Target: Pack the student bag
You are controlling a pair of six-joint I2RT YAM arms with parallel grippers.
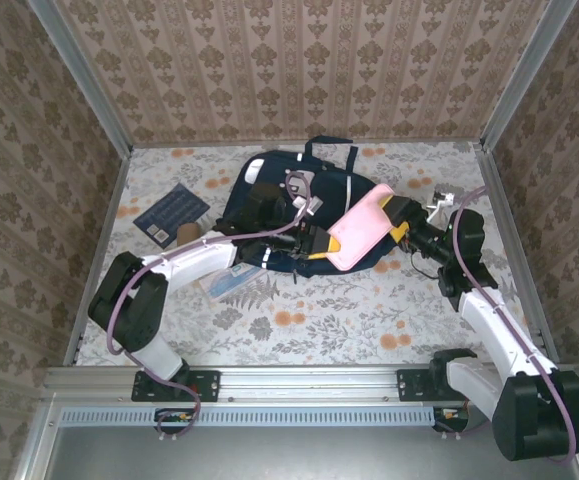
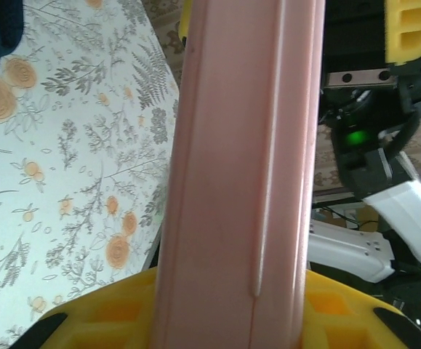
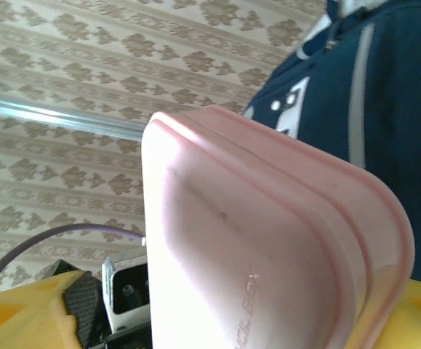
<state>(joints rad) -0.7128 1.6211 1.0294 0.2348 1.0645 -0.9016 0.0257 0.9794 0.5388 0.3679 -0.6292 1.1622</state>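
Hovering over the bag's (image 1: 237, 212) right side, a pink box (image 1: 361, 232) hangs between both arms in the top view; I judge this a handover. Left wrist: the left gripper (image 2: 225, 320) pinches one end of the box. Right wrist: the right gripper (image 3: 225, 320) straddles the other end, jaws spread, with the bag just behind. Next, the right should clamp firmly before the left lets go.

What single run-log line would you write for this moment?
left gripper: shut on pink box | right gripper: at box's far end, grip unclear | student bag: beneath box
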